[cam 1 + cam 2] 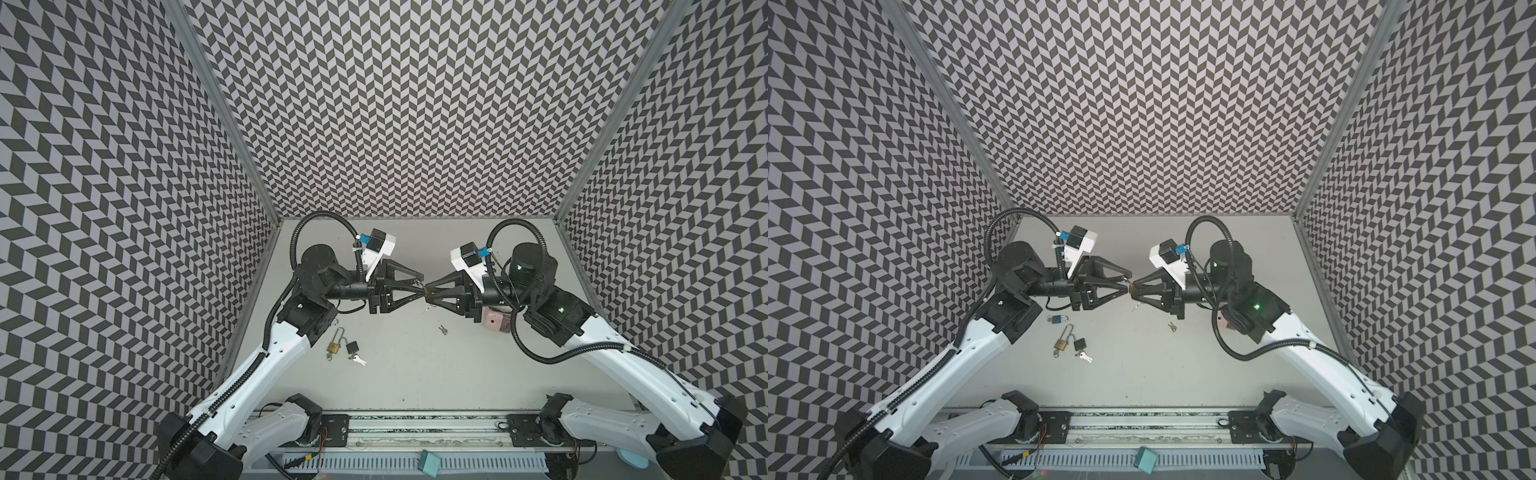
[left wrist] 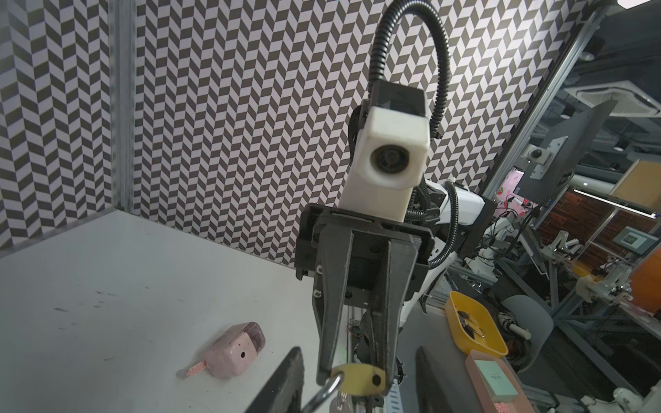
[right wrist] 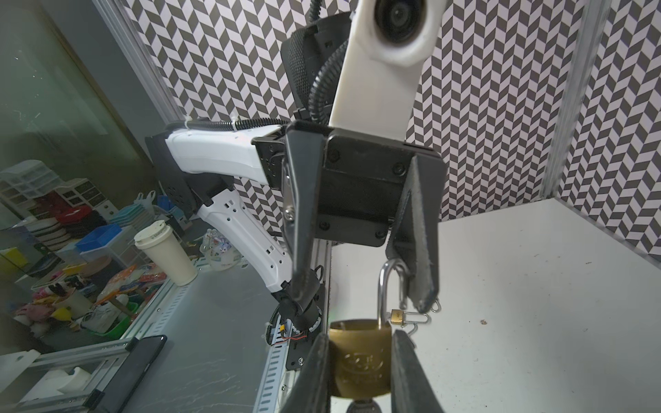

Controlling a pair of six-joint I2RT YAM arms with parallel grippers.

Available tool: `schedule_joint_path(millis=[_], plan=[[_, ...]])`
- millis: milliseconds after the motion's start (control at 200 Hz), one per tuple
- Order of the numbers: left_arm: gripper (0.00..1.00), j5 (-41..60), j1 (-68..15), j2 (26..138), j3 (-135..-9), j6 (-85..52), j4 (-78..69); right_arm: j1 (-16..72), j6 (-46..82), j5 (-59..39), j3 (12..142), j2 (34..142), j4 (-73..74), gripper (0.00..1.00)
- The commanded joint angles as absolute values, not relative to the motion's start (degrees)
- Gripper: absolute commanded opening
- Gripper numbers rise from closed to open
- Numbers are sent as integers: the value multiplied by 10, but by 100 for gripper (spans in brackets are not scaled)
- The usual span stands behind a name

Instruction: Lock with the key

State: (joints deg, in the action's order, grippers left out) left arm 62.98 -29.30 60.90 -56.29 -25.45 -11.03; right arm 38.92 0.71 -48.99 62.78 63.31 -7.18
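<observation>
Padlock (image 3: 359,357), brass-bodied, is held clear of the table (image 1: 415,374), above its middle, where the two arms meet tip to tip. The right end effector (image 1: 429,291) grips it. Its jaws press on the two flat faces of the body, and the key (image 3: 362,407) sits in the end that faces that wrist. In both top views the right end effector lies at 3 o'clock of the lock and the left end effector (image 3: 363,298) at 9 o'clock. So the lock's long axis runs along the 3-to-9 line, body toward 3, shackle (image 3: 381,286) pointing toward 9.

The shackle is open. Its long leg enters the body near one edge. Its short free leg stops short of the body and, in the right wrist view, looks swung out past that edge rather than over its hole. The left end effector is not gripping anything yet. Its jaws stand apart with the shackle between them, one of its fingers (image 3: 418,250) right against the steel loop and the opposite one well clear.

The left arm is the nearer one to the shackle, so I judge the coming move to be its own. It should catch the loop, turn the free leg over its hole, then push along the axis toward 3 o'clock while the right holds firm. A push off that line would likely jam the leg on the body's top.
</observation>
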Motion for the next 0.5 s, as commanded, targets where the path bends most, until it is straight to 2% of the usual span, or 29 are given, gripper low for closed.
schedule_joint_path(millis=[0, 165, 496], plan=[[39, 644, -299, 611, -577, -249, -112, 385, 14, -499, 622, 620, -37, 0], [25, 628, -300, 602, -578, -241, -103, 384, 13, -497, 616, 617, -36, 0], [8, 614, -300, 598, -576, -237, -92, 383, 16, -496, 609, 610, -34, 0]])
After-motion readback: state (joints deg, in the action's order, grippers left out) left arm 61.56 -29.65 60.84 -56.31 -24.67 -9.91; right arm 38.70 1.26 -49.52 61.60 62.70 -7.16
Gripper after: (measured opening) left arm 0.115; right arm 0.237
